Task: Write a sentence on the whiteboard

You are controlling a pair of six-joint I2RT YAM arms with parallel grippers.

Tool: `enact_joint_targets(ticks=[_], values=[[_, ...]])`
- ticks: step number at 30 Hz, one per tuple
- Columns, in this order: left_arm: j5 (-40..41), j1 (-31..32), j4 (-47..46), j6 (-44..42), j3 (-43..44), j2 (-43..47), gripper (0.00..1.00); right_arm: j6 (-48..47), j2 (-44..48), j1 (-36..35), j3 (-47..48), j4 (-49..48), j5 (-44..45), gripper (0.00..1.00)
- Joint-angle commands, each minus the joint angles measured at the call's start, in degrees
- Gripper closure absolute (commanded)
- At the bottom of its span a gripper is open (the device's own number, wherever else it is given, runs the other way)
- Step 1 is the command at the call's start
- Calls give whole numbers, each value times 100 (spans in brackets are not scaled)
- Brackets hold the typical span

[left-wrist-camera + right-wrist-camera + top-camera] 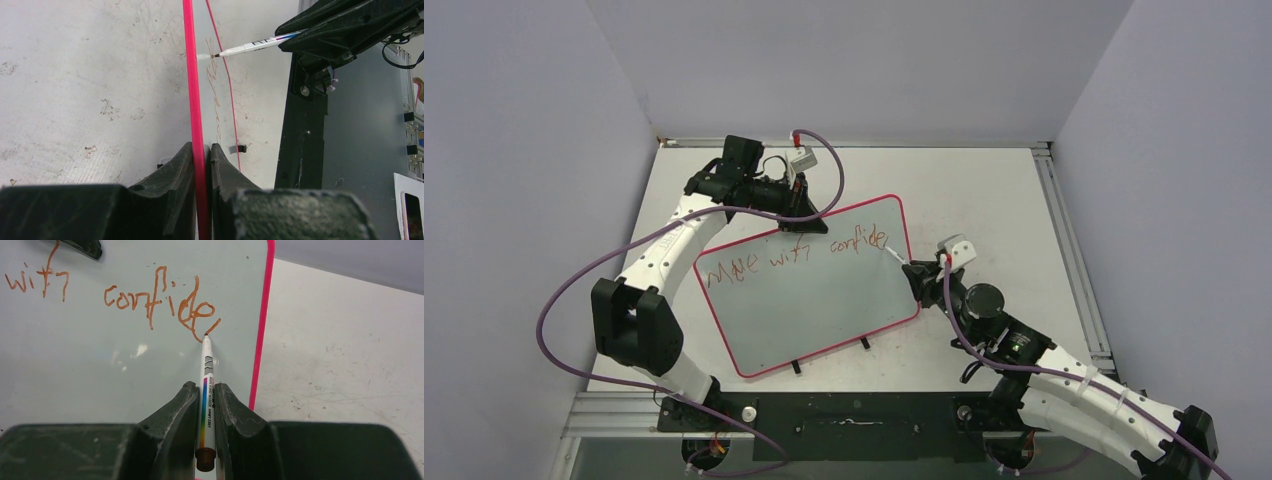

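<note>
The left arm (659,265) reaches from its base at the near left of the table (994,190) to the far side of the whiteboard (814,310), with a purple cable (554,300) looping beside it. The left gripper (201,146) is closed on the whiteboard's pink-red rim at the far long edge. In the left wrist view the rim runs straight up between the two black fingers, and both pads press against it. The whiteboard occupies the centre of the table, rotated so that its right end sits farther back than its left end. Its two small black feet (796,367) are at the near edge, against the table surface. The sentence (160,305) runs along the upper part of the board in thin red-brown strokes and reads "Move with confide", followed by one short rising stroke at its right end, close to the board's right rim. The marker (206,370), a slim white pen with a rainbow stripe on its barrel, has its tip in contact with the board at the foot of that last stroke. The right gripper (205,386) is clamped on the marker's barrel, one finger on each side, with the pen's butt end showing between the finger bases. The right arm (1064,385) extends from the near right corner toward the board's right edge. To the right of the board lies bare, scuffed table.
</note>
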State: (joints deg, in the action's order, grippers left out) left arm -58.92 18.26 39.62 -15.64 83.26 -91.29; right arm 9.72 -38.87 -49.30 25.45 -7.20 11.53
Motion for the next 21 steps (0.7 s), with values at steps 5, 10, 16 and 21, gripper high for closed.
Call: enact_joint_targets(ticks=[5,10,16,21], values=[[-122,81,-26,-408,-135,157,100,-198,-15,-26,41,-540,569,95],[-129,81,-33,-405,-135,166,100,-300,-93,-27,96,-679,600,95],[-120,81,-30,-405,-135,169,100,-277,-126,-26,117,-515,633,95],[-119,81,-28,-405,-135,172,100,-27,37,-39,28,-170,631,95]])
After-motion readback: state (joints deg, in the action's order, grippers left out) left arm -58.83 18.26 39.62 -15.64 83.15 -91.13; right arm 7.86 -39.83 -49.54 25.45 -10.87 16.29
